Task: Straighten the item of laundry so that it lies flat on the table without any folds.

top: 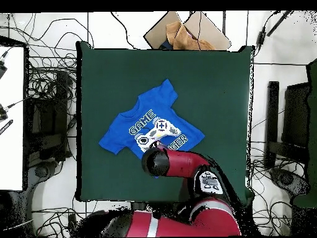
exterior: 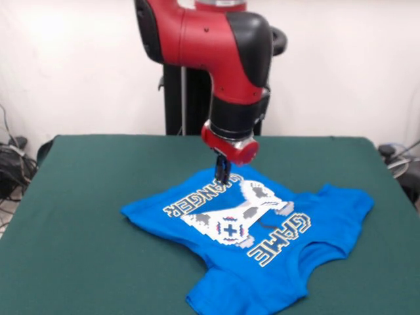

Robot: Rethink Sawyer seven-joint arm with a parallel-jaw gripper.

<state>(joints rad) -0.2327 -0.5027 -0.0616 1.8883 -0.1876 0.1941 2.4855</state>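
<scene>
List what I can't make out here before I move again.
- End effector state: front view shows only dark tips at the shirt; open or shut is unclear.
- End effector, overhead view: hidden under the arm's wrist.
- Shirt hem, overhead view: the part by "CHANGER" is covered by the arm.
- Shirt's near edge, front view: cut off by the bottom of the picture.

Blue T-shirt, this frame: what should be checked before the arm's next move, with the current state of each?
1. T-shirt fully on the table: ok.
2. Shirt flat, no folds: not ok; its hem edge looks folded and one sleeve rumpled.
3. Print side up: ok.
4. Gripper over the shirt: ok, at its folded edge.
5. Jaws open or shut on cloth: cannot tell.
6. Spare table around the shirt for spreading: ok.
</scene>
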